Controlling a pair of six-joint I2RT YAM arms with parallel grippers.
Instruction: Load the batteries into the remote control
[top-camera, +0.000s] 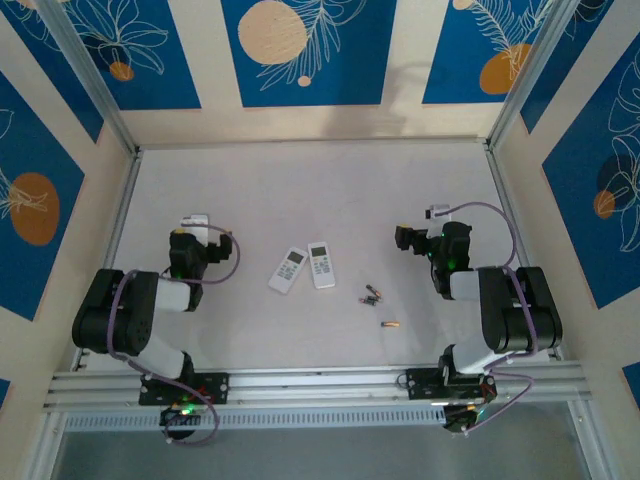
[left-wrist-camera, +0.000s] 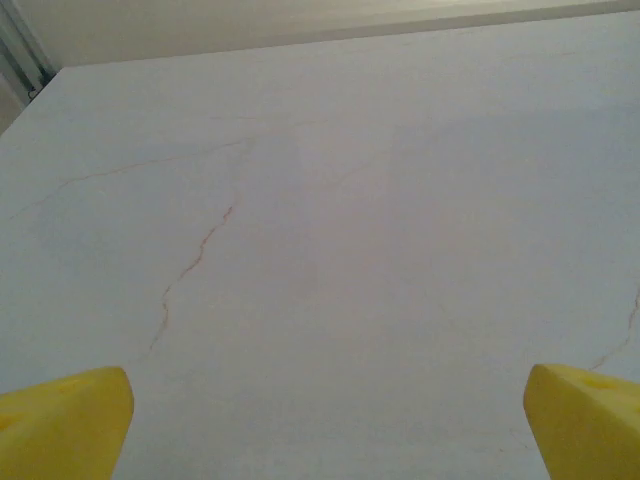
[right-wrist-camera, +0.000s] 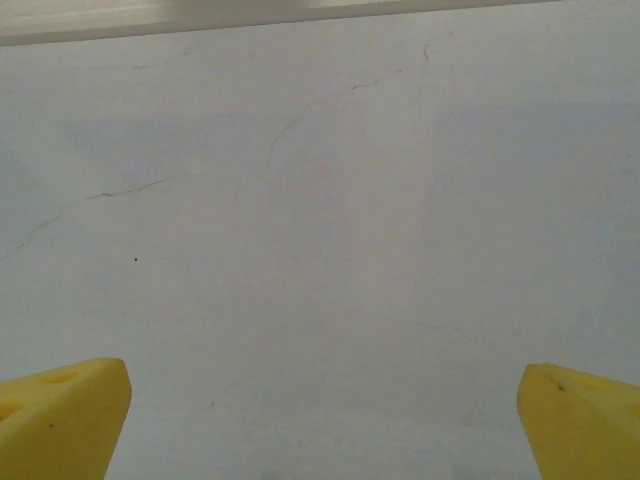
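Note:
Two white remote controls lie side by side mid-table in the top view, one tilted (top-camera: 288, 270) and one nearly straight (top-camera: 321, 265). To their right lies a small cluster of dark batteries (top-camera: 371, 295), and a single orange-gold battery (top-camera: 389, 324) sits nearer the front. My left gripper (top-camera: 190, 238) rests at the left, well apart from the remotes. My right gripper (top-camera: 408, 238) rests at the right, beyond the batteries. Both wrist views show yellow fingertips (left-wrist-camera: 65, 420) (right-wrist-camera: 60, 415) spread wide over bare table, so the left gripper (left-wrist-camera: 325, 420) and right gripper (right-wrist-camera: 320, 420) are open and hold nothing.
The pale table (top-camera: 300, 190) has faint hairline cracks (left-wrist-camera: 195, 260). Patterned blue and cream walls close it in at the back and both sides. A metal rail (top-camera: 320, 385) carrying the arm bases runs along the near edge.

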